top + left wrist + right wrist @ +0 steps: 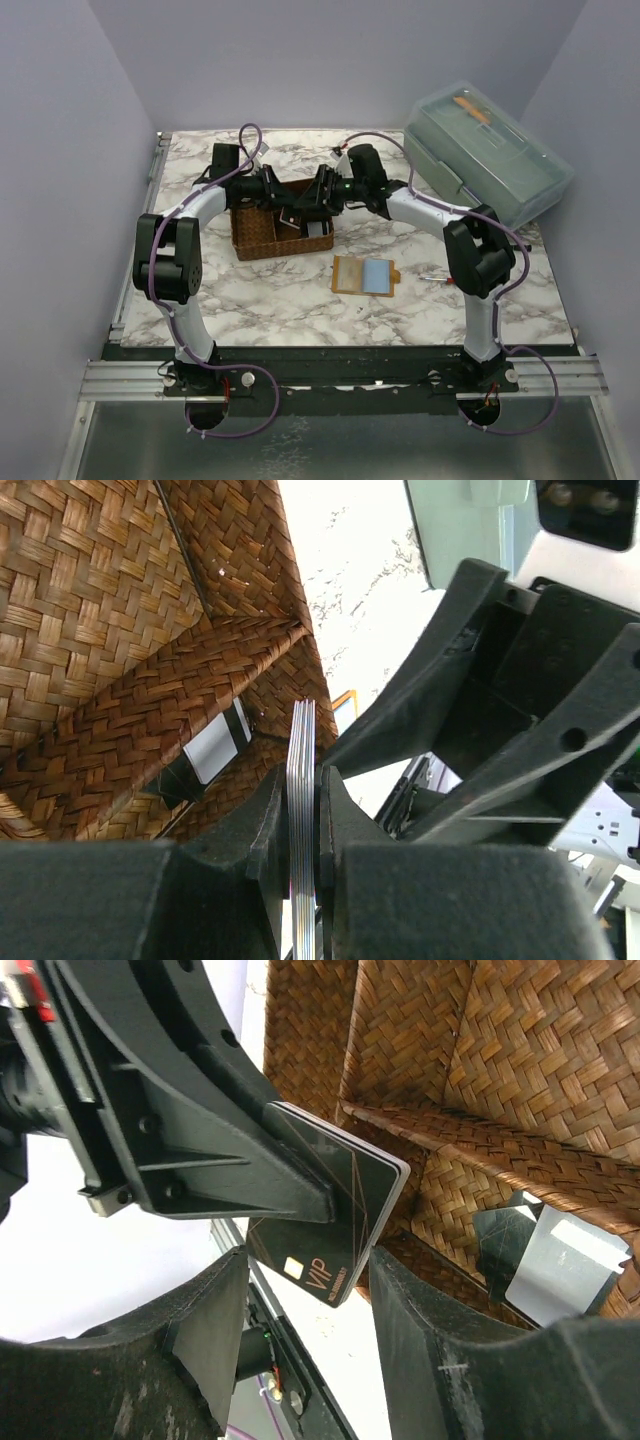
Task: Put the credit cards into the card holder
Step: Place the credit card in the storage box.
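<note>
The credit cards (335, 1205) are a thin stack with a black "VIP" card on the face. My left gripper (305, 775) is shut on it above the basket; edge-on, the stack (301, 780) sits between its pads. My right gripper (310, 1260) stands open, one finger on each side of the stack's lower corner, the right fingertip (392, 1260) very close to the card edge. In the top view both grippers, left (283, 203) and right (312, 205), meet over the basket. The card holder (365, 275) lies open on the marble nearer the arms, with a pale blue card in it.
The brown woven divided basket (262, 238) sits under both grippers. Loose cards lie in it: a white-grey one (565, 1260) and a dark one (500, 1240). A clear lidded plastic box (490, 160) stands at the back right.
</note>
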Controlling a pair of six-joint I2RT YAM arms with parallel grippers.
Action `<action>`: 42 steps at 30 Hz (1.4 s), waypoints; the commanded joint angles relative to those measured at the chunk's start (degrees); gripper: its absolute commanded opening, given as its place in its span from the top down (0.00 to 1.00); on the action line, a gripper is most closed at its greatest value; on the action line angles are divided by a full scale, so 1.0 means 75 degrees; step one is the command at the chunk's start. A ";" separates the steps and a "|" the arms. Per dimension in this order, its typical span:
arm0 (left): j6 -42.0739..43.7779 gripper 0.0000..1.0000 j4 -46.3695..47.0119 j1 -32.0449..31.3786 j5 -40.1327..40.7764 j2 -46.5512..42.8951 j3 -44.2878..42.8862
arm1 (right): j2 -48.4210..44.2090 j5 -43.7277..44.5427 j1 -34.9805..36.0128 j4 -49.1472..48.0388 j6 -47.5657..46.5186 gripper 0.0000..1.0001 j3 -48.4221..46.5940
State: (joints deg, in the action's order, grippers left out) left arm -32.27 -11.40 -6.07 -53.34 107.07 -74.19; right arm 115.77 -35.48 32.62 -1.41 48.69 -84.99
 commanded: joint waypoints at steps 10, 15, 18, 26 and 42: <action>-0.0084 0.99 0.0432 0.0029 -0.0821 0.0121 0.0224 | 0.0480 0.0079 0.0273 -0.0377 0.0122 0.51 0.0244; -0.0209 0.96 0.0597 0.0032 -0.0946 0.0141 0.0291 | 0.0507 -0.0015 0.0303 -0.0783 0.0293 0.58 0.0477; -0.0242 0.91 0.0656 0.0033 -0.0997 0.0116 0.0360 | 0.0494 0.0009 0.0302 -0.0928 0.0378 0.77 0.0587; -0.0260 0.66 0.0688 0.0066 -0.1009 0.0081 0.0499 | 0.0114 0.0309 0.0297 -0.1655 0.0641 1.00 0.1460; -0.0742 0.55 0.1245 0.0376 -0.1719 0.0269 0.0766 | -0.0078 -0.0443 -0.0323 -0.4227 0.2132 1.00 0.2905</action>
State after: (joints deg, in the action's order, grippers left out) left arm -35.16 -6.31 -4.14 -60.84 108.73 -69.97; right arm 114.63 -36.60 32.32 -26.46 60.53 -66.06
